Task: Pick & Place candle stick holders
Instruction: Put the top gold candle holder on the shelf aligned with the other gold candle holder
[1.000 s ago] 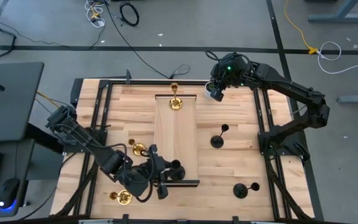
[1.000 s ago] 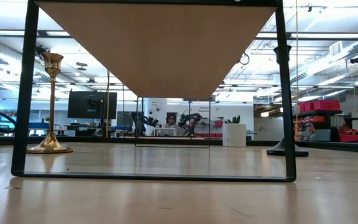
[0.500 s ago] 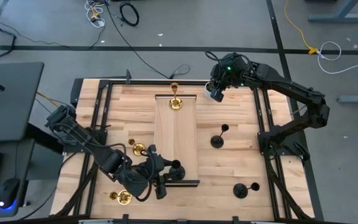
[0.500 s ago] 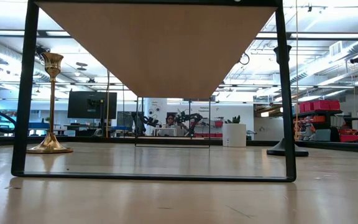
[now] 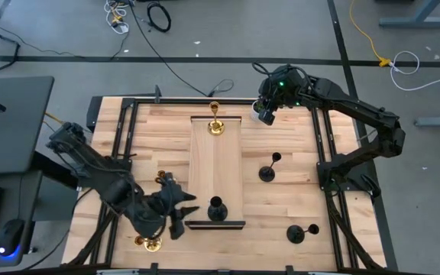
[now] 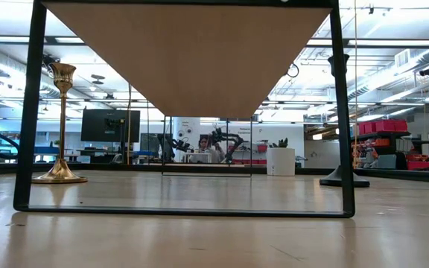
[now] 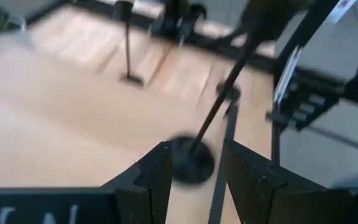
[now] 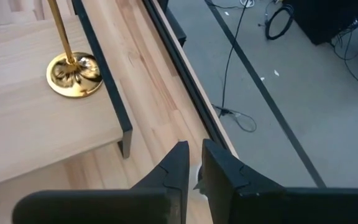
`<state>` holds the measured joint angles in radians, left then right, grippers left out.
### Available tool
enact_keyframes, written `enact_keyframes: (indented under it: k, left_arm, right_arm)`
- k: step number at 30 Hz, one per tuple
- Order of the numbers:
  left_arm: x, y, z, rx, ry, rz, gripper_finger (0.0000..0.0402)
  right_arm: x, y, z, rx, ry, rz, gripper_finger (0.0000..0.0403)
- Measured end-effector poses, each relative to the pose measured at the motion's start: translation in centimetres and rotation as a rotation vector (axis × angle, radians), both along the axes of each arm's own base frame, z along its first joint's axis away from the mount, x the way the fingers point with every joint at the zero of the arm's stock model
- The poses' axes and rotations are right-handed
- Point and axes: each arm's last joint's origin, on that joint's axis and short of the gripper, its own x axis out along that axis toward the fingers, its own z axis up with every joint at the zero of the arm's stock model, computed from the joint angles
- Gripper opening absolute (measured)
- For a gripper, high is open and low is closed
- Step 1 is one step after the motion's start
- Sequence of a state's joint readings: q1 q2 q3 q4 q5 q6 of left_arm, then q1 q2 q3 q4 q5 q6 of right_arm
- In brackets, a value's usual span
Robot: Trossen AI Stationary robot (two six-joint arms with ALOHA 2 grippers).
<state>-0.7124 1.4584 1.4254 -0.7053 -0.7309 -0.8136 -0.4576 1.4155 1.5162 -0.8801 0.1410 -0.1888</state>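
A black candle stick holder (image 5: 216, 208) stands upright on the raised board (image 5: 216, 164), just in front of the left end effector (image 5: 176, 212), whose fingers are spread apart and hold nothing, while the right end effector (image 5: 263, 114) waits nearly closed near the gold holder (image 5: 215, 126)

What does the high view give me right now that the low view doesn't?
Only the high view shows both arms: the left hand open near the table's front left, just left of the black holder standing on the raised board, and the right hand waiting at the back edge. It also shows two more black holders and a gold holder at the front.

Only the low view shows the board's underside and the room behind.

Only the high view shows the gold holder at the board's far end.
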Motion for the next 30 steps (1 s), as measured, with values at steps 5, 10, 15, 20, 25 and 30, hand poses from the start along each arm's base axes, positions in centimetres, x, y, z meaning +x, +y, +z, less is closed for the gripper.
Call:
enact_keyframes:
  k: [5,10,15,20,25,30]
  left_arm:
    - [-3.5,1.2,0.1,-0.063,0.176,0.001,0.0142]
    - [-7.6,1.9,0.0,-0.052,0.335,0.025,0.0142]
    - [-11.6,2.1,0.3,-0.04,0.406,0.011,0.0142]
    - [-14.4,2.3,0.3,0.03,0.376,-0.001,0.0142]
    - [-15.3,2.9,-1.7,0.12,0.312,0.01,0.0142]
    - [-15.8,4.3,-5.4,0.174,0.276,0.088,0.0142]
  right_arm:
    - [0.0,0.0,0.0,0.024,-0.024,-0.032,0.0048]
    - [0.1,-0.1,0.1,0.069,-0.076,-0.094,0.0048]
    - [0.2,-0.1,0.2,0.122,-0.133,-0.161,0.0048]
    - [0.4,0.3,0.2,0.167,-0.167,-0.201,0.0048]
    - [0.7,0.9,0.3,0.202,-0.195,-0.216,0.0048]
    - [1.3,1.5,0.6,0.205,-0.246,-0.227,0.0048]
